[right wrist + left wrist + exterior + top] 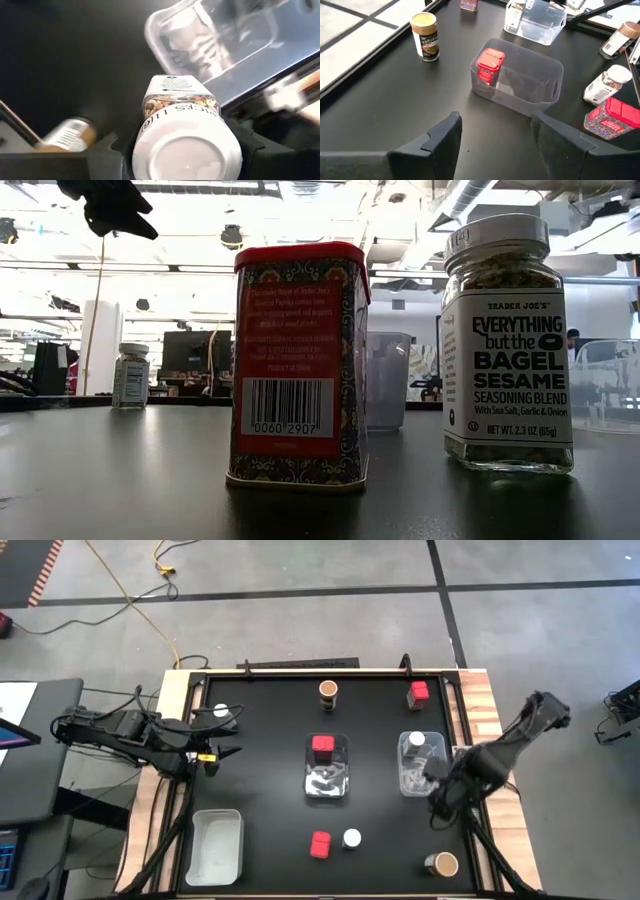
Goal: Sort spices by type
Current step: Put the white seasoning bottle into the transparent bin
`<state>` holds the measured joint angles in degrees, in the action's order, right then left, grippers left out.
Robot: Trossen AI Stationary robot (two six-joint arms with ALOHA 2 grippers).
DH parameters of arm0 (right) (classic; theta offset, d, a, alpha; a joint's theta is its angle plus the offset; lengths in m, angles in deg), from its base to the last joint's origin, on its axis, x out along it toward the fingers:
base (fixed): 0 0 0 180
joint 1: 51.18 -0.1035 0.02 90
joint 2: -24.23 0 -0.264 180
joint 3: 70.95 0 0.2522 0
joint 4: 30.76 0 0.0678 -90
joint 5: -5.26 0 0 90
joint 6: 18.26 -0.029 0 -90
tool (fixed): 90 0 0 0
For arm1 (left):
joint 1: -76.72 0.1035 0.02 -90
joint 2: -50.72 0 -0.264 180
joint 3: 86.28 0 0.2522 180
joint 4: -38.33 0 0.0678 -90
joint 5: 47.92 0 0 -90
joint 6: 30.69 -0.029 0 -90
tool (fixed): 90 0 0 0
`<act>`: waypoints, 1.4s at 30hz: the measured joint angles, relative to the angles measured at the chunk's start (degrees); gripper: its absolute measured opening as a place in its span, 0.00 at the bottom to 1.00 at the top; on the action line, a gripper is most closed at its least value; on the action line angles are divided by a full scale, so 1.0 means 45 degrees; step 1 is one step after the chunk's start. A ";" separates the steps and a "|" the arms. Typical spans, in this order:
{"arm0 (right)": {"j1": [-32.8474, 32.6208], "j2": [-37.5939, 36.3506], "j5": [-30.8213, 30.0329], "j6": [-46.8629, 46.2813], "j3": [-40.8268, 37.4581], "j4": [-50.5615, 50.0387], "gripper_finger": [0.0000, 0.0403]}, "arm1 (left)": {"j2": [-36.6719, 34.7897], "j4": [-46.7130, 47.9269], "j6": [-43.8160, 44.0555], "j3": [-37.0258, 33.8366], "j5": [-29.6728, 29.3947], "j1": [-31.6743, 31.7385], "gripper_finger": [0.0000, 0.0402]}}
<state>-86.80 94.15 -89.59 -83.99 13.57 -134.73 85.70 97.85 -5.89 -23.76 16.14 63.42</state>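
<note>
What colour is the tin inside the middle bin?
Red tin, clearest in the left wrist view.

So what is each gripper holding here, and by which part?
Right gripper grips a white-lidded jar near its lid end. Left gripper is open, holding nothing.

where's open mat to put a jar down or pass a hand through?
Widest bare patch: between the left hand and the middle bin, down to the empty bin. Also open between the back brown jar and back red tin. Crowded around the right bin, where the right hand holds a white-lidded jar.
</note>
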 joint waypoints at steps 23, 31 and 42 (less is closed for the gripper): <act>0.7141 -0.3968 -0.0545 1.3096 -0.4354 0.1254 0.54 | 0.0000 -0.0001 -0.0631 0.0000 0.0000 0.0000 0.57; 0.9031 -0.3902 -0.0169 1.3954 -0.4919 0.1723 0.54 | 0.0000 0.0000 -0.0955 0.0000 0.0000 0.0000 0.57; 1.0293 -0.3611 0.0727 1.4299 -0.4919 0.1772 0.54 | 0.0004 0.0000 -0.1299 0.0000 -0.0005 0.0000 0.57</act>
<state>-40.49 77.90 -86.32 -19.65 -8.56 -126.76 85.72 97.85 -11.73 -23.76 16.12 63.42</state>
